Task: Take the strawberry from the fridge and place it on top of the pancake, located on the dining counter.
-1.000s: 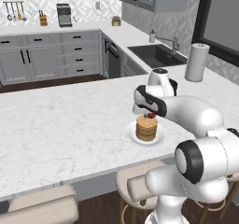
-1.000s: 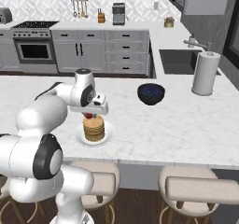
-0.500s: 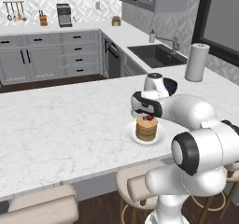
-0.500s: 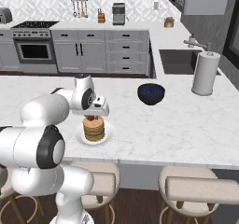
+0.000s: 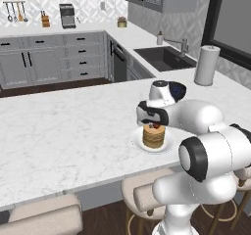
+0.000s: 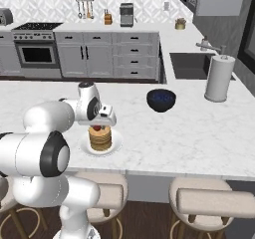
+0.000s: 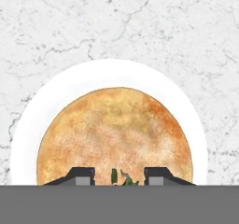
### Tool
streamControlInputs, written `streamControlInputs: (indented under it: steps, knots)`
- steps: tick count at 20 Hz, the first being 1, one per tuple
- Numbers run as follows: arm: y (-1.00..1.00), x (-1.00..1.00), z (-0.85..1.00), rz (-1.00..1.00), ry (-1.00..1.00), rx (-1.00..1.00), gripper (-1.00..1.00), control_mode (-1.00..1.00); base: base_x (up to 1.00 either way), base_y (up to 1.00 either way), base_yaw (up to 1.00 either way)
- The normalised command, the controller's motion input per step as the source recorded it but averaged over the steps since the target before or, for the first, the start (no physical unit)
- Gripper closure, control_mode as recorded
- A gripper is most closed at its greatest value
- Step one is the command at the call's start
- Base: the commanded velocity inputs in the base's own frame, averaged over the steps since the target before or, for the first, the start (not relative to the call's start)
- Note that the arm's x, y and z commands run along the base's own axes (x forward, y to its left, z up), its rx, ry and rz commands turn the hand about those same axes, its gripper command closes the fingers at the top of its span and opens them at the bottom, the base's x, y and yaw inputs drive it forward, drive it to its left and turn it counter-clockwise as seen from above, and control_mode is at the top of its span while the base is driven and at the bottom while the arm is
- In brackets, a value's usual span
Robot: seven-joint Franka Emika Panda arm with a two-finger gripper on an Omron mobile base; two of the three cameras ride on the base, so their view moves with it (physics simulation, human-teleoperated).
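Strawberry (image 5: pixel 156 126): tiny, red, green leaves, clenched in the tool (image 7: pixel 119 174). Hangs directly over tan pancake (image 7: pixel 114 136) stack; white plate (image 7: pixel 140 73) on marble table (image 5: pixel 63 131).

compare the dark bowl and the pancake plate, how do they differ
The bowl is dark blue and deep; the plate is white and flat. The bowl sits clear of the arm; the plate lies under the gripper and carries the pancake stack. Both rest on the dining counter.

Strawberry (image 5: pixel 156 127) seemingly atop pancake (image 5: pixel 153 136)
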Motion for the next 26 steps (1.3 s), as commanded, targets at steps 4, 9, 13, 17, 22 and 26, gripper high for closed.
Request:
streamControlInputs:
  steps: [4,9,13,17,22,26]
  knots:
    - [0.00,0.00,-0.09,0.00,-0.02,0.00,1.00,-1.00,0.00,0.00,0.00]
    - [0.00,0.00,0.00,0.00,0.00,0.00,-1.00,-1.00,0.00,0.00,0.00]
    - [0.00,0.00,0.00,0.00,0.00,0.00,-1.00,-1.00,0.00,0.00,0.00]
    - [0.00,0.00,0.00,0.00,0.00,0.00,1.00,-1.00,0.00,0.00,0.00]
    - [0.00,0.00,0.02,0.00,0.00,0.00,1.00,-1.00,0.00,0.00,0.00]
    - [0.00,0.00,0.26,0.00,-0.03,0.00,1.00,-1.00,0.00,0.00,0.00]
